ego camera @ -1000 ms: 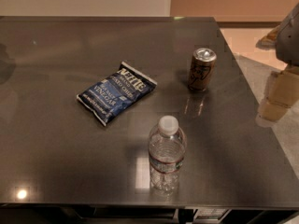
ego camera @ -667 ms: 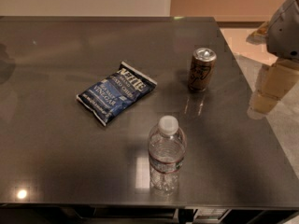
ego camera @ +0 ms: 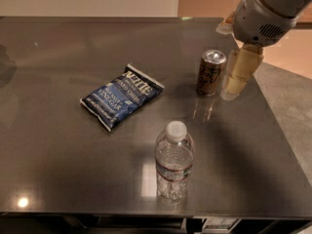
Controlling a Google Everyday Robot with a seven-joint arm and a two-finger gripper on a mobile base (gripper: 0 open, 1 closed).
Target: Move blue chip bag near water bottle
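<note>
The blue chip bag (ego camera: 121,96) lies flat on the dark table (ego camera: 58,145), left of centre, with its white lettering facing up. The water bottle (ego camera: 174,161) stands upright near the table's front edge, below and to the right of the bag, a short gap away. My gripper (ego camera: 239,74) hangs above the table's right side, just right of a drink can, well to the right of the bag and behind the bottle. It holds nothing that I can see.
A tan-and-black drink can (ego camera: 211,72) stands upright right of centre, close beside my gripper. The table's right edge (ego camera: 273,116) runs just past the gripper, with floor beyond it. A wall lies behind the table.
My arm has moved left and inward over the table, from past the right edge to beside the can. The bag, the bottle and the can have not moved.
</note>
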